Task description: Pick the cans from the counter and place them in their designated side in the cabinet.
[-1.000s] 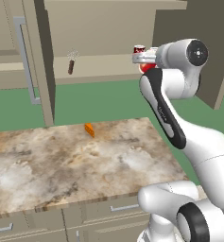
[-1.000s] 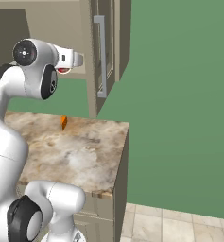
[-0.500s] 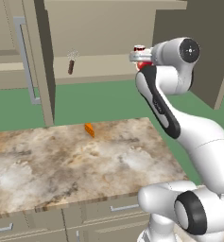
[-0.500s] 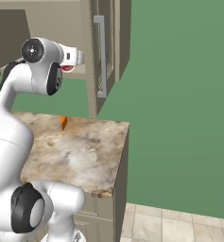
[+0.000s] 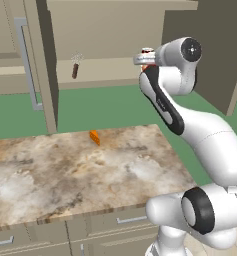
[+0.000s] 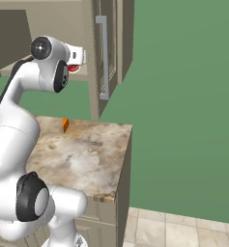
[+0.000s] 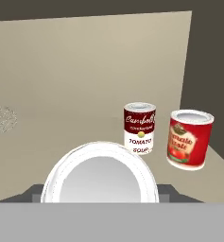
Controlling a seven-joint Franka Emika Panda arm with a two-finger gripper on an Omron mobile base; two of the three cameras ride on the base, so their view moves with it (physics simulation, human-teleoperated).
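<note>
Large tan wall cabinet [image 5: 115, 30] is seen with doors open, and its plain beige shelf [image 5: 110, 75] is exposed. Wide beige-brown marbled stone counter [image 5: 65, 175] lies below, well apart from the work. The two-finger gripper [image 5: 146, 59] is raised to shelf height at the right part of the opening and is closed around the bright red can with a white rim [image 5: 147, 52]. In the hand view the can's white end [image 7: 100, 175] is seen head-on between the jaws.

Two cans are already stood upright, just beside each other, on the right of the shelf: a maroon-and-white soup can [image 7: 140, 128] and a red tomato-labelled can [image 7: 190, 137]. A small dark-handled whisk [image 5: 75, 67] is parked far to the left, and a small orange item [image 5: 94, 136] is left on the counter.

Step judged: placing. The right side is taken as the target.

- Can should be kept level and carried in above the shelf lip.
- It should be set down left of the soup can, with a clear gap, so neither is knocked.
- Release only once the base is seated.
- Straight-back retreat advised.
</note>
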